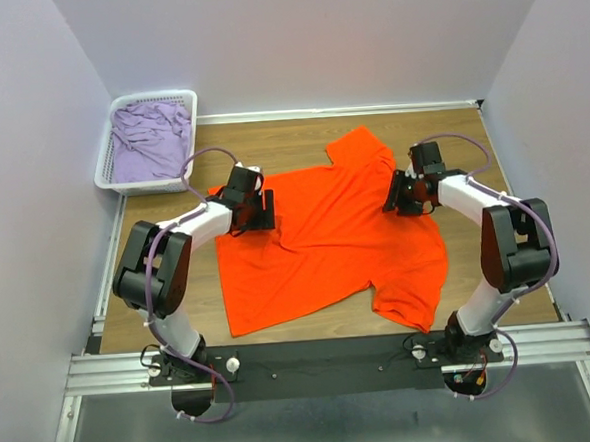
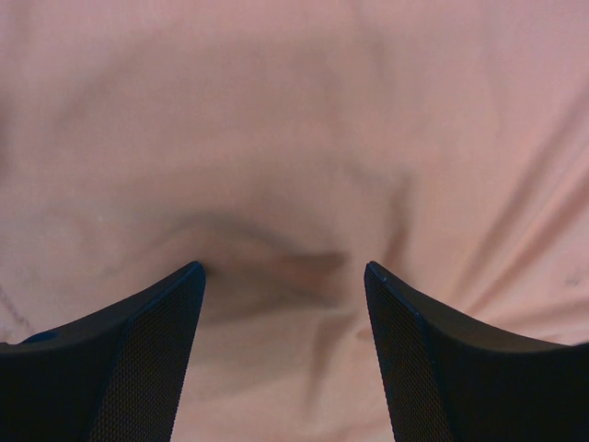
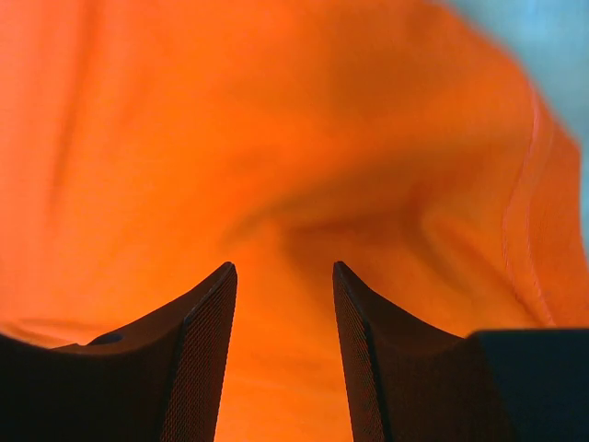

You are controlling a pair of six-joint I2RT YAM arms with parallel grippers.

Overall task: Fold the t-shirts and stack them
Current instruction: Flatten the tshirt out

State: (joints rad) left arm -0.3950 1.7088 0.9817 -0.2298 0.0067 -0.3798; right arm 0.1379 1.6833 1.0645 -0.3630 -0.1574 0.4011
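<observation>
Orange tee (image 1: 327, 249) spread at bench (image 1: 290, 141) centre; left jaws wide open over its 9 o'clock edge, right jaws half open at 3 o'clock, neither gripping; lilac tee (image 1: 150, 140) in basket (image 1: 148, 187) at 10 o'clock

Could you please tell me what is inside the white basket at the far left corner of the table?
A crumpled pale lilac t-shirt fills the white basket. Anything beneath it, including the basket's floor, is covered by the cloth.
</observation>
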